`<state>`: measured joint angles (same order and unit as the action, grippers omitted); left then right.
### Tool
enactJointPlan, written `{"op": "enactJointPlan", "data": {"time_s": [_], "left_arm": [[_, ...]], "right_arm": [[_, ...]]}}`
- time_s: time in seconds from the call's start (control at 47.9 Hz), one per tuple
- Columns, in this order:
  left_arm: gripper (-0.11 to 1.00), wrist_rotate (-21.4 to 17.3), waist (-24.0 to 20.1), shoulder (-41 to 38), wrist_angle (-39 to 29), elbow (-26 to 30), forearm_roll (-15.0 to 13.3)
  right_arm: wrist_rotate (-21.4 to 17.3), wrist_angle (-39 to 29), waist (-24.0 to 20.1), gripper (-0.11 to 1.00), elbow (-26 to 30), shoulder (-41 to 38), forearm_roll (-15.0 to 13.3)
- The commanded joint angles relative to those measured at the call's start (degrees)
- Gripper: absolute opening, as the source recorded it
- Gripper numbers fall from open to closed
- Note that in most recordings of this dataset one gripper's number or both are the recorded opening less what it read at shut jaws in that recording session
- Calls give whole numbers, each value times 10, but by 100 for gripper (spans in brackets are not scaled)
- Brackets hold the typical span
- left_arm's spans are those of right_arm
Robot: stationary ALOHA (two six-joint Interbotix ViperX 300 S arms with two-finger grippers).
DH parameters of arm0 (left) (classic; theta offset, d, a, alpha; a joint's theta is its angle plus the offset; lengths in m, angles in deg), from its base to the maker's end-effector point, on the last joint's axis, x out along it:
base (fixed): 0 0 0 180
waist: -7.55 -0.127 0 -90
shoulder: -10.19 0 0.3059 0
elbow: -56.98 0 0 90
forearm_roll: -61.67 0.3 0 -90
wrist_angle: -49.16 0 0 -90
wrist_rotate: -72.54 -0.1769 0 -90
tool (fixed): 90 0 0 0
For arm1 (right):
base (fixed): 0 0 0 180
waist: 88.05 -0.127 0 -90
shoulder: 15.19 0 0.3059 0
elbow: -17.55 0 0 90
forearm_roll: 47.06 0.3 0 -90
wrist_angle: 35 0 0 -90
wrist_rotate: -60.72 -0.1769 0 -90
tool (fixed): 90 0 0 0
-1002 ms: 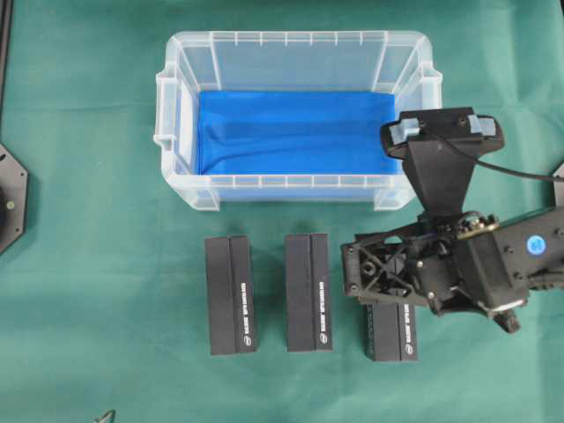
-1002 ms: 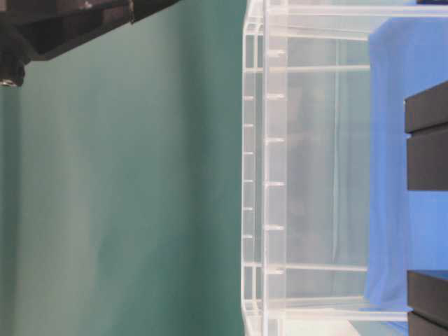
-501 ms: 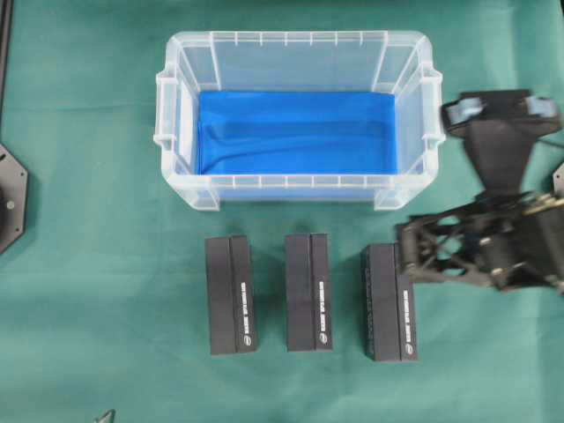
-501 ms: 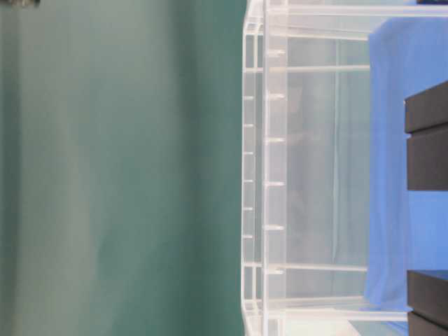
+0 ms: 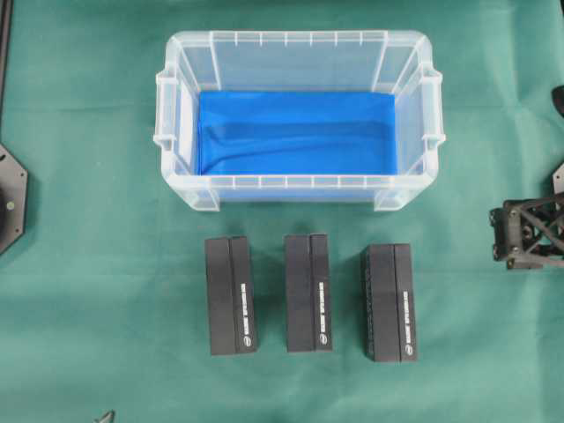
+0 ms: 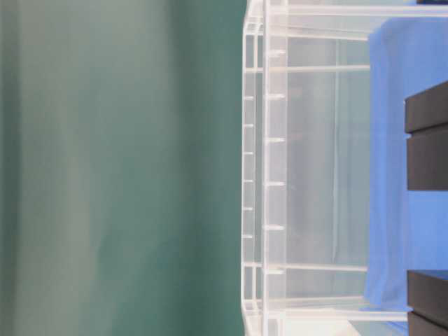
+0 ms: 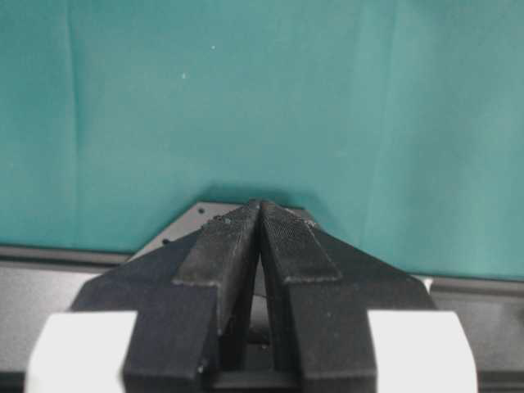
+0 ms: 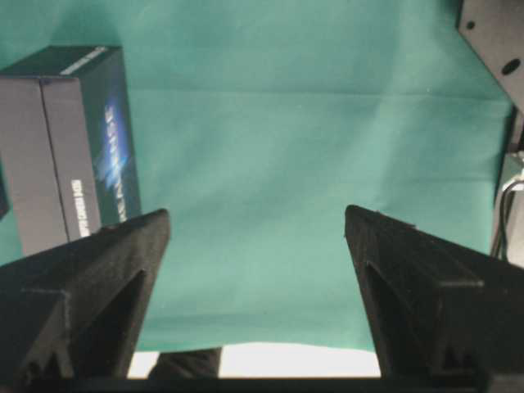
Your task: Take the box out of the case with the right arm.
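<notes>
On the green cloth [image 5: 88, 264] three stiff, probably light boxes [image 5: 309, 293] lie just before the empty case [image 5: 300, 181]; grip the long sides; right gripper [image 8: 258, 237] spread apart, holding nothing.

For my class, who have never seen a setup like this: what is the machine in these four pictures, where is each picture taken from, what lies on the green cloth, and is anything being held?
This is a robot with two arms, each ending in a claw. One picture looks straight down on the green cloth. One sits at table height, turned on its side, beside the clear bin. The other two come from cameras on the wrists, looking out past each claw.

On the cloth stands a clear plastic bin with blue lining and nothing else in it. In front of it lie three black boxes in a row: left, middle and right.

The right claw is wide open over bare cloth and holds nothing; from above only its tip shows at the right edge. The left claw is shut and empty.
</notes>
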<state>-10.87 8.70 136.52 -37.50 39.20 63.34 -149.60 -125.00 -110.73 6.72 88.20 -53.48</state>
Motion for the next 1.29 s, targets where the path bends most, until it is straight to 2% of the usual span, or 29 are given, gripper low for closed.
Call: {"op": "enactJointPlan", "data": {"time_s": [0.0, 0.188, 0.313, 0.856, 1.043, 1.273], "left_arm": [[0, 0, 1, -3, 3, 6, 1], [0, 0, 1, -3, 3, 5, 2], [0, 0, 1, -3, 2, 5, 1], [0, 1, 1, -3, 2, 5, 2], [0, 1, 1, -3, 3, 5, 2], [0, 1, 1, -4, 3, 5, 2]], "right_arm": [[2, -2, -3, 86, 4, 8, -4], [10, -2, 4, 86, 4, 8, -8], [34, -2, 27, 86, 1, 9, -11], [273, 5, 249, 86, -40, 47, -18], [331, 17, 308, 86, -47, 55, -18], [368, 33, 342, 86, -47, 55, -18]]}}
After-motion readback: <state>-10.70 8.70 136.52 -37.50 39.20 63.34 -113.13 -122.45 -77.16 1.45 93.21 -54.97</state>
